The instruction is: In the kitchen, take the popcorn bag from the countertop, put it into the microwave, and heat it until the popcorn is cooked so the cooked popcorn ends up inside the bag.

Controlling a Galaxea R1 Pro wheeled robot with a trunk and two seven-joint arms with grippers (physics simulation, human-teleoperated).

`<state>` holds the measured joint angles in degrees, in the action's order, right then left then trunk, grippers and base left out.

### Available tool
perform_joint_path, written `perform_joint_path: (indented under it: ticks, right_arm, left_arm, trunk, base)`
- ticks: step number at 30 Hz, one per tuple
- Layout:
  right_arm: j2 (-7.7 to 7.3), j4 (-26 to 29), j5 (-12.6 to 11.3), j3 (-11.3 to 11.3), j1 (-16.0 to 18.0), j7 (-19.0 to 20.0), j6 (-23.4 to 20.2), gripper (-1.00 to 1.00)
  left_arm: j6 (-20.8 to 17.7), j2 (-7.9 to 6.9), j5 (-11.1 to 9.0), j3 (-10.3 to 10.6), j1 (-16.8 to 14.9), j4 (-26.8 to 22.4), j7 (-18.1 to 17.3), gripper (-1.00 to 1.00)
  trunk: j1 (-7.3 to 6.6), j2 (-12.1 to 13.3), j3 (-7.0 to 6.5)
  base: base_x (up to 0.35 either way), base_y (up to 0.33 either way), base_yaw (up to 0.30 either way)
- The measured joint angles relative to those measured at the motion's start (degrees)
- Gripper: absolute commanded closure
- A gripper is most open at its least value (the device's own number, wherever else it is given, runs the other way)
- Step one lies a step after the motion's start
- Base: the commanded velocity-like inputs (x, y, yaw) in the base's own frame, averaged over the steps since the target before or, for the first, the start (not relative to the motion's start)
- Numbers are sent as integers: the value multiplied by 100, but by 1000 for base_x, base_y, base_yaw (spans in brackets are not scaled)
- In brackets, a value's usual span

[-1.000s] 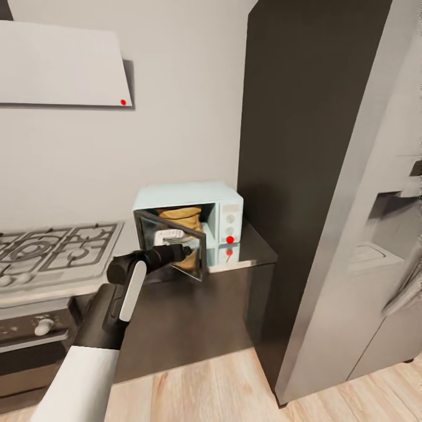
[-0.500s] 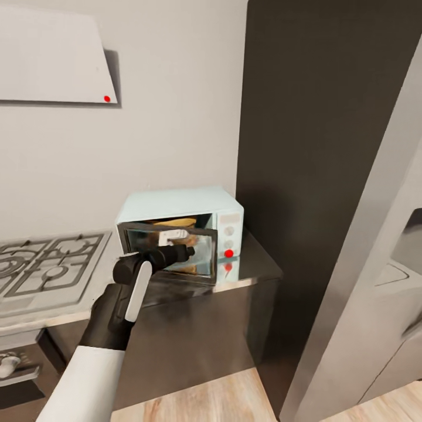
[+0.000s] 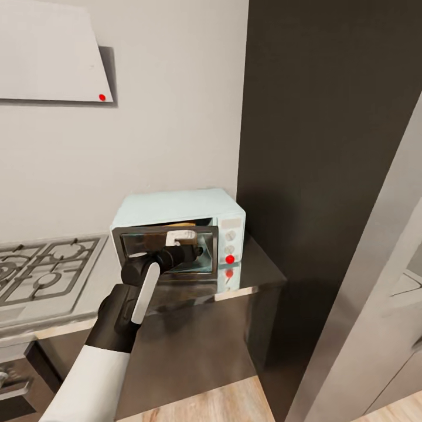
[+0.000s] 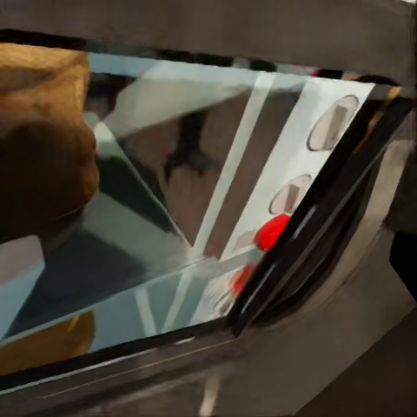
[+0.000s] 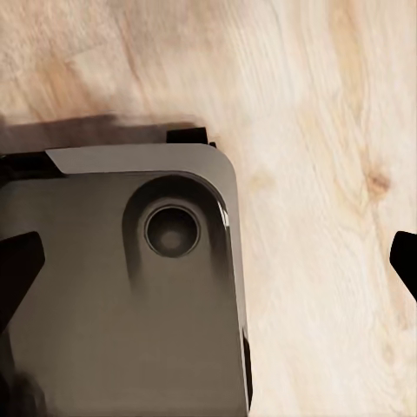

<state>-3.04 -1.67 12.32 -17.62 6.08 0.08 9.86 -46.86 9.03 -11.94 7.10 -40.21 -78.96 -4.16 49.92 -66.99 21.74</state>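
The pale mint-blue microwave (image 3: 176, 206) stands on the shiny grey countertop (image 3: 258, 271) against the wall. Its dark glass door (image 3: 167, 246) is almost shut, with a narrow gap along the top. A sliver of the golden-brown popcorn bag (image 3: 179, 224) shows inside; through the glass the left wrist view shows the popcorn bag (image 4: 39, 95) too. My left gripper (image 3: 189, 253) rests against the door's front, one fingertip (image 4: 405, 261) at the frame's edge, nothing between the fingers. The red dot (image 3: 230, 258) marks the cream panel. My right gripper (image 5: 208, 265) hangs open above the floor.
A gas hob (image 3: 41, 272) lies left of the microwave, with a white hood (image 3: 47, 53) above it. A tall dark cabinet (image 3: 328, 146) rises right beside the microwave, and the steel fridge (image 3: 381, 305) stands nearer on the right. In the right wrist view, my dark base (image 5: 130, 287) covers wood floor (image 5: 330, 174).
The microwave door has swung from wide ajar to almost shut, with my left gripper following against it. The head camera has shifted, so the whole scene sits differently.
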Motion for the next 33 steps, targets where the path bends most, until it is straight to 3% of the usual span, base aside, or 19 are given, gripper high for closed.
perform_joint_path:
  ticks: [16, 19, 26, 29, 33]
  right_arm:
    - [0, 0, 9, 9, -1, 5, 0, -100]
    - [0, 0, 9, 10, 1, 1, 0, -100]
    - [-1, 0, 10, 10, -1, 1, 0, -100]
    - [-1, 0, 10, 10, -1, 0, 0, -100]
    - [4, 0, 7, 10, 0, -7, -4, -100]
  left_arm:
    - [-96, -5, 40, 1, -2, 73, 1, -100]
    - [-52, 55, -41, 8, 0, 60, 186, -100]
    - [-70, 95, -55, 35, 4, 59, 201, -100]
    - [-77, 95, -76, 202, 8, 85, 201, -100]
    - [-84, 95, -78, 256, 9, 128, 218, -100]
  trunk:
    - [0, -3, 0]
    - [6, 3, 0]
    - [5, 1, 0]
    - [5, 1, 0]
    - [5, 1, 0]
  base:
    - [129, 0, 0]
    - [-258, 0, 0]
    - [-343, 0, 0]
    - [-346, 0, 0]
    - [-346, 0, 0]
